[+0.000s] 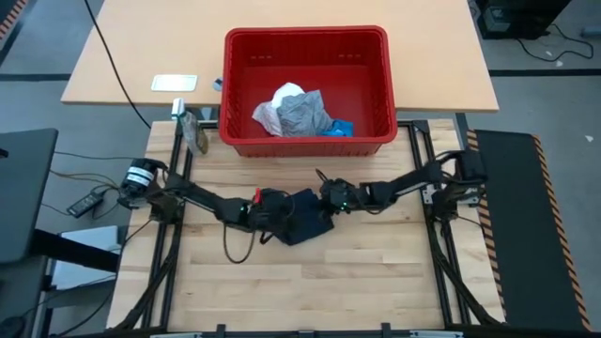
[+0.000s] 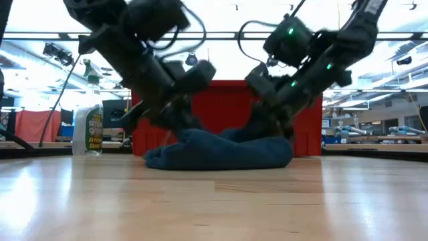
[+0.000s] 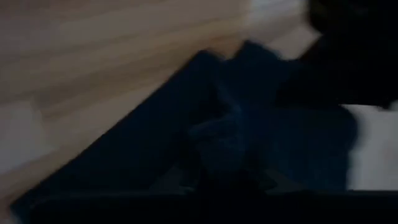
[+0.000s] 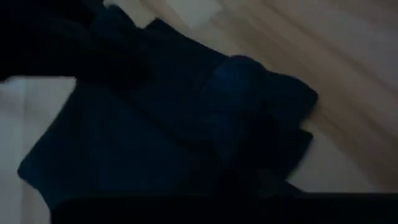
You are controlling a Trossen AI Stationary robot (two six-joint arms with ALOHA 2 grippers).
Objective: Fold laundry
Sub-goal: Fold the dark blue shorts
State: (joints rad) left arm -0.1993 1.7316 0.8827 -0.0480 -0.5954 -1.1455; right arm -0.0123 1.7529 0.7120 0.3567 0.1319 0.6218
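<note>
Left pincer [image 1: 279,208] sits low over the wooden bench [image 1: 282,282], at the left edge of the navy cloth [image 1: 308,219]; its arm reaches in from the bench's left side; whether its fingers are released or clenched cannot be told, since cloth and arm body hide the tips in every view. Right pincer [image 1: 326,194] is down at the cloth's upper right edge, its arm stretching in from the right side of the bench; its finger state likewise cannot be told. Both pincers stand close together with the navy cloth between and beneath them.

Navy cloth lies bunched in a low mound near the middle of the bench, in front of the red basket [image 1: 376,141] and apart from it; in the low view the mound [image 2: 221,150] rests on the bench with both arms bearing down on its top; the left wrist view shows dark folds [image 3: 249,143] against pale wood; the right wrist view shows the same dark fabric [image 4: 186,124], creased and partly doubled over.

Inside the red basket lie a grey cloth [image 1: 302,115] and a white crinkly cloth [image 1: 272,111], touching one another; a small blue item [image 1: 336,130] lies just beside the grey one.

A spray bottle [image 2: 88,120] stands at the bench's far left corner.
</note>
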